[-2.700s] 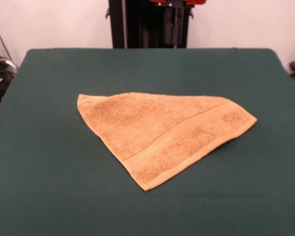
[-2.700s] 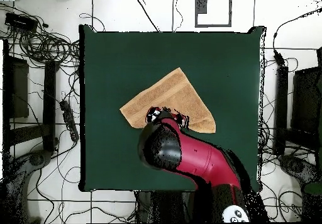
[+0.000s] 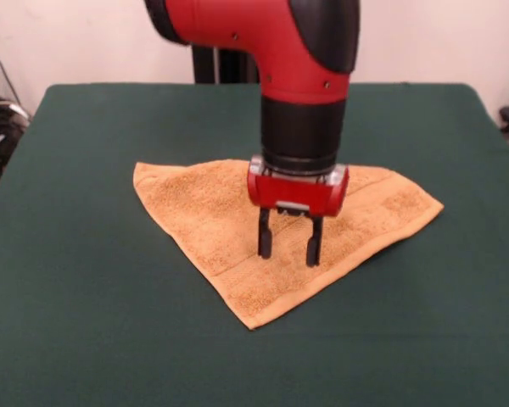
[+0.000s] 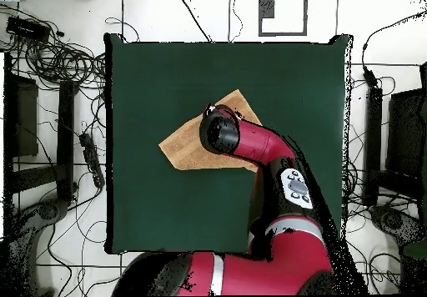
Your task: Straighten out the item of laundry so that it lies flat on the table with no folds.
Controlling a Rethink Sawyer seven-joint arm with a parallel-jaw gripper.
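The orange-tan towel [image 3: 212, 212] lies on the dark green table [image 3: 85, 280], folded over into a triangle with a woven band along its near right side. In the overhead view the towel [image 4: 179, 143] shows partly under the arm. My gripper [image 3: 288, 250] hangs straight down over the middle of the towel near the band. Its two black fingers [image 3: 265, 242] are apart and hold nothing, with their tips just above or at the cloth. In the overhead view the arm's wrist [image 4: 220, 133] hides the gripper.
The red and black arm [image 3: 297, 68] comes down from the top over the table's middle. Cables and equipment [image 4: 58, 60] lie on the floor round the table.
The arm has come down over the towel's middle. The towel has kept its shape and place.
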